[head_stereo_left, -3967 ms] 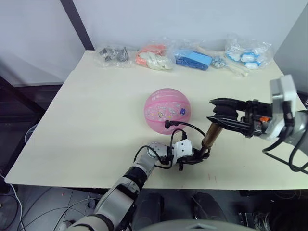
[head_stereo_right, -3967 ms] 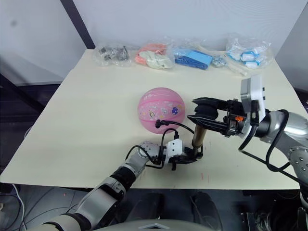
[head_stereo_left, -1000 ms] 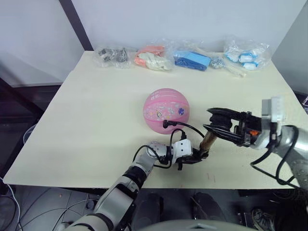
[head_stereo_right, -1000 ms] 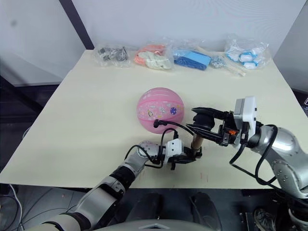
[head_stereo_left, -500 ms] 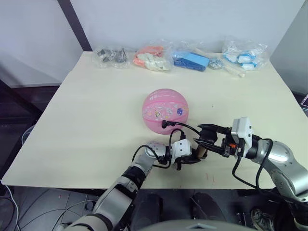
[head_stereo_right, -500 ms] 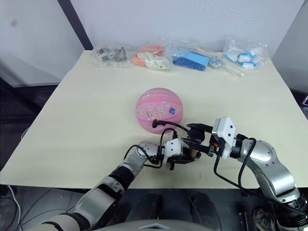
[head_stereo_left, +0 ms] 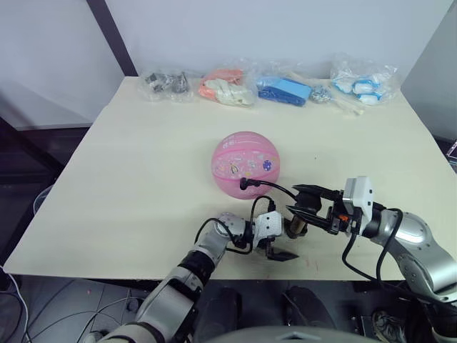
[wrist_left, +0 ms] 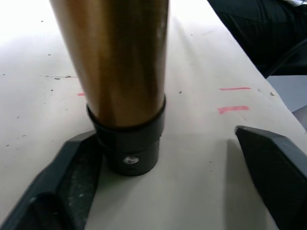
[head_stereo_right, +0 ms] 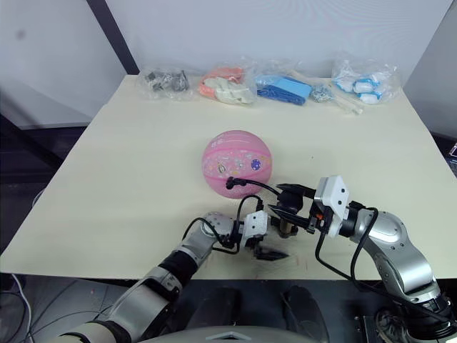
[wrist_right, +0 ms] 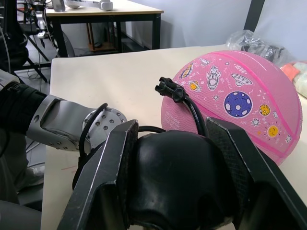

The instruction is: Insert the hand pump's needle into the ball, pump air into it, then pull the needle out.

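Since half a second ago, left gripper [head_stereo_left: 275,248] has spread its fingers, releasing the hand pump [wrist_left: 117,72] base. Right gripper [wrist_right: 180,191] clamps the pushed-down handle near the table's [head_stereo_left: 143,164] front edge; the needle fitting [wrist_right: 170,89] sits in the ball [head_stereo_left: 245,163], mid-table. Pumping looks finished or paused.

Both forearms are silver-grey metal with looping black cables; white wrist blocks carry black two-fingered grippers, left gripper [head_stereo_left: 277,249] and right gripper [head_stereo_left: 305,209].

I found no readable text anywhere; the ball [wrist_right: 242,98] carried cartoon rocket and planet prints and small, unreadable lettering.
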You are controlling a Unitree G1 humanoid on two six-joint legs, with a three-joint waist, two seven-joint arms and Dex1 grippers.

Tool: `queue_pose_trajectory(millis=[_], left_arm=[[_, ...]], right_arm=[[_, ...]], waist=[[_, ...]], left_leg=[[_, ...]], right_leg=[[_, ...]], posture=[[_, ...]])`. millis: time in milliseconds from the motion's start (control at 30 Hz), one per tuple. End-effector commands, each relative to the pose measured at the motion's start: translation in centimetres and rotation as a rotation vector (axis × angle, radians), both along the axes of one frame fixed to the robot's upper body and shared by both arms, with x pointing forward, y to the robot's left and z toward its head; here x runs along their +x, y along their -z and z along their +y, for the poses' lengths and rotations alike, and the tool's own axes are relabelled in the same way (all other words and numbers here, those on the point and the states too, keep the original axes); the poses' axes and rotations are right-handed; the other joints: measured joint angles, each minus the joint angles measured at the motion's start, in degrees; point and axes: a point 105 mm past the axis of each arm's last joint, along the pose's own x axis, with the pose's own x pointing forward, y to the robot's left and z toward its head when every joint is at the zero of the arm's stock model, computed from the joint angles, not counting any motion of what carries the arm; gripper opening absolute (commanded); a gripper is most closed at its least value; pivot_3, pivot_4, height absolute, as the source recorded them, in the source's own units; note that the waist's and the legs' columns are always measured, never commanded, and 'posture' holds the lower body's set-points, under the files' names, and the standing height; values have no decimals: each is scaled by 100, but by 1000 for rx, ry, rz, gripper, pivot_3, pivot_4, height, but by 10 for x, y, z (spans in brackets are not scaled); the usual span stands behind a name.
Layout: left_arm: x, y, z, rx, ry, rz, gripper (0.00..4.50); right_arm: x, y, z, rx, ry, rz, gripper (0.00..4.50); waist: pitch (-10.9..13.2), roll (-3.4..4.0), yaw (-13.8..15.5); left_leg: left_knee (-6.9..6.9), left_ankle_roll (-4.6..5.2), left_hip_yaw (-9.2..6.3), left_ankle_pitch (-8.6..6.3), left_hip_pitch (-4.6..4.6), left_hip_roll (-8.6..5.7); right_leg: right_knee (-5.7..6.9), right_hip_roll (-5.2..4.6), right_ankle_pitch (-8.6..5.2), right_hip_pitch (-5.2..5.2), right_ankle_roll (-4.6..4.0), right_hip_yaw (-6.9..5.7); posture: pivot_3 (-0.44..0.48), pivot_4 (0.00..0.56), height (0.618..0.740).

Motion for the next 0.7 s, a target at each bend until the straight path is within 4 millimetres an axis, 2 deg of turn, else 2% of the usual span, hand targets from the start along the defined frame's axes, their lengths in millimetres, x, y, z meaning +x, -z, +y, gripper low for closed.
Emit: queue_pose_trajectory(millis=[33,300,500,700], left_arm=[[2,0,14,3,-48,19,4404],[-6,-28,38,-64,-49,-20,4404],[-23,-59,70,-111,-35,-63,4404],[-27,-91,97,-162,-64,-82,4404]], right_arm=[[0,28,-5,-68,27,123,1845],[4,7,-9,-58,20,72,1845],[3,-20,-15,-92,-12,-18,1845],[8,-37,-28,-144,3,-77,1845]], waist=[[0,0,-14],[26,32,8],[50,44,22],[112,60,38]], left_leg=[[0,0,0,0,0,1],[-3,0,-2,0,-7,8],[-3,-1,4,0,-19,2],[-2,0,6,0,-31,-14]], right_leg=[[0,1,0,-1,0,0],[1,0,1,-9,-4,1],[-9,-33,3,-10,-8,4],[-13,-57,3,-18,-6,-3]], posture=[[0,150,736],[0,150,736],[0,150,736],[0,150,736]])
